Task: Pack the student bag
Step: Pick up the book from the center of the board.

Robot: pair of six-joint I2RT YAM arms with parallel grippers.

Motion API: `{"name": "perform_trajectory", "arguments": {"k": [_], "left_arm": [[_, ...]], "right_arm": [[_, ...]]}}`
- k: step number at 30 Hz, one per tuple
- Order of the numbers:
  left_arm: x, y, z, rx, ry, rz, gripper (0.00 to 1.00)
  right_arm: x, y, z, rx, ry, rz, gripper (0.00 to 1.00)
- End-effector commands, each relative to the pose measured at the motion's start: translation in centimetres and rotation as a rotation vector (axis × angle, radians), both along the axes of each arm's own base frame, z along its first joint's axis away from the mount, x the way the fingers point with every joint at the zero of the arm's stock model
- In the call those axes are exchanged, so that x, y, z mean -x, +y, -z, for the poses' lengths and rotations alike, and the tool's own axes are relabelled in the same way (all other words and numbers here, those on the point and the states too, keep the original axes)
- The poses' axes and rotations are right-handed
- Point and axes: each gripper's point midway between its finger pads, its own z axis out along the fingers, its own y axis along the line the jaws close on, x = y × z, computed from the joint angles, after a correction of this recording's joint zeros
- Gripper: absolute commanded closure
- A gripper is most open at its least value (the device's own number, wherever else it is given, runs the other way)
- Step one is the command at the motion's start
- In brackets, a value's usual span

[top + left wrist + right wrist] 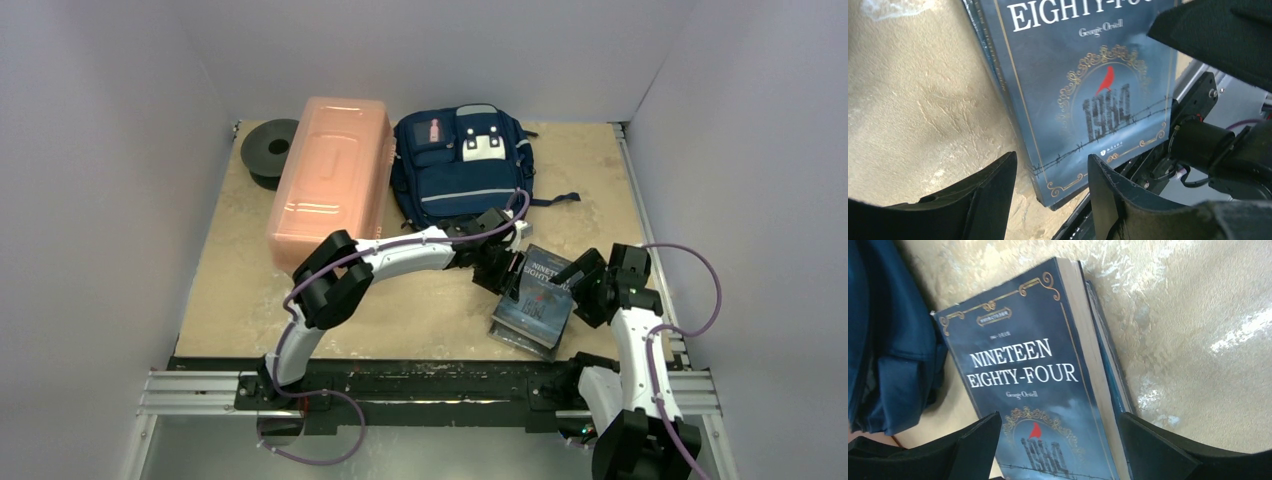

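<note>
At the far left of the beige counter [250, 300], toward the back, sits a black spool [270, 150], and just beside it lies a long pink box [332, 180]. Right of the box, at the back centre, the student bag [462, 165] lies flat with its front pockets facing up. The left arm reaches across in front of the bag. The left pincer [505, 268] has its fingers [993, 195] apart, with the bottom corner of a dark blue book [538, 298], "Nineteen Eighty-Four", between them. Bare counter shows between one finger and the cover. The book sits near the bag's front right, toward the near edge. The right pincer [572, 283] stands wide at the book's side. Whether its fingers [1153, 450] press the book, I cannot tell.
</note>
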Motion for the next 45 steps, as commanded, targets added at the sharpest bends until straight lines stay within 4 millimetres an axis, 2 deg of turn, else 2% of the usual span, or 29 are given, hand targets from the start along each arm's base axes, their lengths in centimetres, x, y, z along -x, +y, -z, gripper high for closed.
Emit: {"name": "perform_trajectory", "arguments": {"k": [1,6,9,12,15,18,20,29,34,37,41,45], "left_arm": [[-0.8,-1.1,0.2,0.007,0.026,-0.074,0.46],[-0.9,-0.7,1.7,-0.03,0.039,-0.103,0.45],[0.2,-1.9,1.0,0.04,0.088,-0.039,0.45],[1.8,-3.1,-1.2,0.145,0.175,0.017,0.48],[2.5,-3.7,-4.9,0.261,0.195,0.037,0.49],[2.8,-4.0,-7.5,0.313,0.206,0.044,0.58],[2.9,-4.1,-8.7,0.337,0.205,0.044,0.61],[2.8,-3.5,-11.7,0.369,0.168,0.024,0.61],[2.8,-4.7,-11.0,0.396,0.235,0.009,0.55],[2.6,-5.6,-9.9,0.403,0.279,0.002,0.55],[2.0,-5.8,-7.5,0.342,0.279,-0.027,0.55],[1.6,-4.9,-4.7,0.242,0.276,-0.08,0.53]], "right_arm": [[-0.1,0.1,1.8,-0.002,0.012,-0.02,0.11],[-0.3,0.9,2.8,-0.045,0.006,-0.041,0.22],[-0.2,1.1,3.0,-0.052,0.001,-0.044,0.31],[-0.1,1.2,3.1,-0.053,-0.002,-0.052,0.35],[0.0,1.3,2.7,-0.052,-0.011,-0.057,0.39],[0.0,1.8,2.3,-0.076,-0.036,-0.063,0.43],[0.1,2.1,2.2,-0.089,-0.043,-0.069,0.46],[0.2,2.3,2.2,-0.094,-0.049,-0.084,0.49],[0.2,2.8,2.2,-0.118,-0.055,-0.098,0.5],[0.2,3.3,2.1,-0.141,-0.067,-0.108,0.55],[0.1,3.8,1.7,-0.173,-0.089,-0.114,0.58],[-0.1,4.1,1.3,-0.191,-0.106,-0.114,0.58]]}}
